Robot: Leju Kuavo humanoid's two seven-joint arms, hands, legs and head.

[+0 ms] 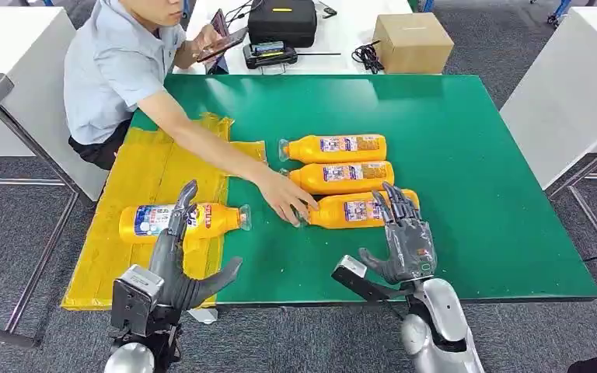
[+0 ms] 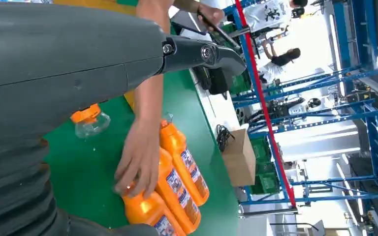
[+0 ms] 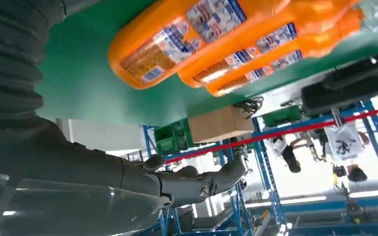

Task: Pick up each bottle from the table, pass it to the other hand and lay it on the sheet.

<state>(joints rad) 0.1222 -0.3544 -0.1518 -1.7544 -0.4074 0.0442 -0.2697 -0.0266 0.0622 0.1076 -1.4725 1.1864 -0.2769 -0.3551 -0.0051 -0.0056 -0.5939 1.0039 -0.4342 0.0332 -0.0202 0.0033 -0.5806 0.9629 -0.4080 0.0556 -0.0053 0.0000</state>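
We look down on a green table (image 1: 451,179) with a yellow sheet (image 1: 151,167) spread over its left part. At the far left a person (image 1: 116,62) sits and reaches across, their hand (image 1: 284,198) resting on the neck end of the nearest of three orange bottles. Those three bottles lie side by side on the bare green, right of the sheet: the far bottle (image 1: 334,148), the middle bottle (image 1: 343,176) and the near bottle (image 1: 354,210), all on their sides with caps pointing left. A fourth bottle (image 1: 206,218) already lies on the sheet, around its middle, so we judge one of four done and three left to pick up, pass and lay down. Our left hand (image 1: 175,268) hovers at the near edge of the sheet, fingers spread and holding nothing, one finger rising in front of the laid bottle. Our right hand (image 1: 404,241) stands upright at the near edge of the table, fingers apart and empty, its fingertips just overlapping the base end of the near bottle as we see it, though we cannot tell whether they touch. We judge the near bottle the next to take, once the person's hand is clear of it.
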